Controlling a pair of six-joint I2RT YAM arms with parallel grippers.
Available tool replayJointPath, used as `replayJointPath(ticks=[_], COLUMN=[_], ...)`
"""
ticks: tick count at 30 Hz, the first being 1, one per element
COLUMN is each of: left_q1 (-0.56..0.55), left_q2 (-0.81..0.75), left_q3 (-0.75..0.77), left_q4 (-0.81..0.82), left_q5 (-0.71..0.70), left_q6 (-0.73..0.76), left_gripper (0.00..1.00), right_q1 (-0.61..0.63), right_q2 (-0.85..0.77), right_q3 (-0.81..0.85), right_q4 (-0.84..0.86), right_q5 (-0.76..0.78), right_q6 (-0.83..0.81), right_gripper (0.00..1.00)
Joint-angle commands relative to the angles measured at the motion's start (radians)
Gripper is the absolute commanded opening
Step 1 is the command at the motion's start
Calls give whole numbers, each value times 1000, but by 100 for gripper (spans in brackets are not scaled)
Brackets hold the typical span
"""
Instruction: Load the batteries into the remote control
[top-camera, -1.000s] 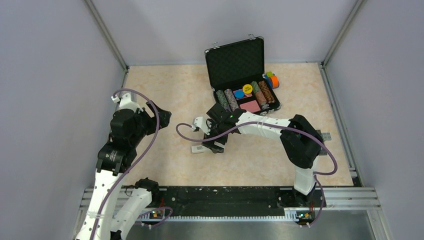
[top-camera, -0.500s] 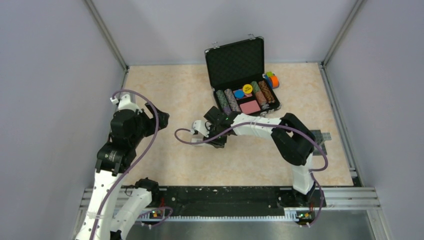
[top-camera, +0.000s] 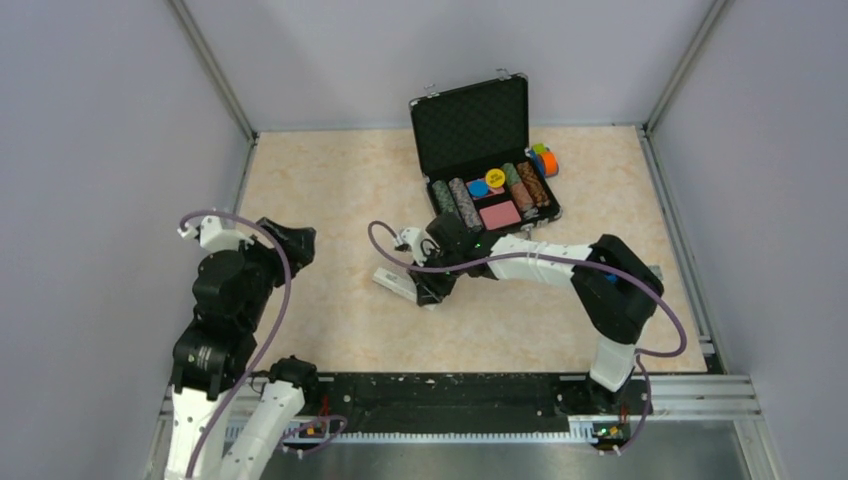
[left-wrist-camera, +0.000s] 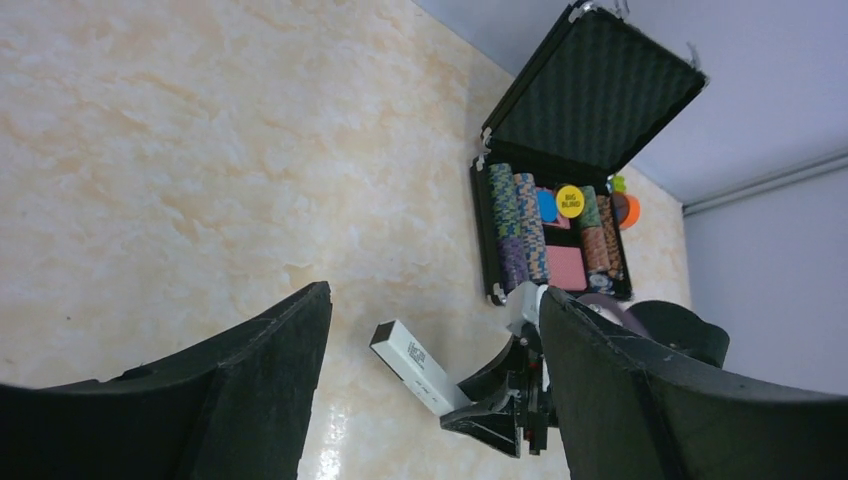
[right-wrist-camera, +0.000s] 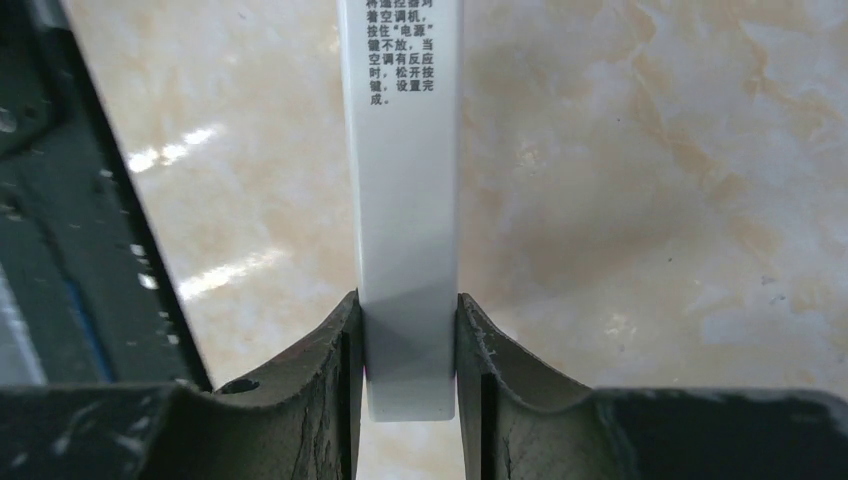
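The right claw (right-wrist-camera: 408, 312) is clenched on the remote control (right-wrist-camera: 400, 180); its two dark fingers (right-wrist-camera: 325, 385) press the long sides of the white bar near one end, and the rest of the bar runs out ahead of them over the marbled surface (right-wrist-camera: 650, 150); small printed characters show on the bar's face further out; from the right wrist view I cannot tell whether the bar rests on the surface or hangs just above it.

Seen from overhead, the right claw (top-camera: 426, 290) and the remote control (top-camera: 393, 282) sit just in front of the near left corner of the open black case (top-camera: 470, 125), the free end of the bar pointing away from the case to the left; the right arm stretches back from there, passing in front of the case.

The left claw (left-wrist-camera: 432, 297) is released, its jaws spread wide with nothing between them; through that gap I see the remote control (left-wrist-camera: 413, 362) with a small dark patch near its free end, and beyond it the case (left-wrist-camera: 600, 90); overhead, the left claw (top-camera: 290, 240) hovers well to the left of the case, apart from the bar.

Inside the case lie rows of poker chips (top-camera: 485, 195); small orange and green pieces (top-camera: 545, 160) sit just beside its right side.
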Motion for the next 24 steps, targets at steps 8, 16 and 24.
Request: replayJointPath(ticks=[8,16,24], left_q1=[6,6,6], left_q2=[-80,-14,30], left_q3=[-223,-267,-283], left_q4=[245,440,683], left_q5=[251,499,608], left_q6=[-131,-112,-302], left_gripper=[80,82,79], right_q1=[-65,-63,-52], right_q2=[-144,-142,-153], right_q3=[-205,-220,-194], right_q4=[854,1303,1467], right_q5=[-406,-454,-461], right_q6=[915,1458,1708], right_gripper=[14,15,15])
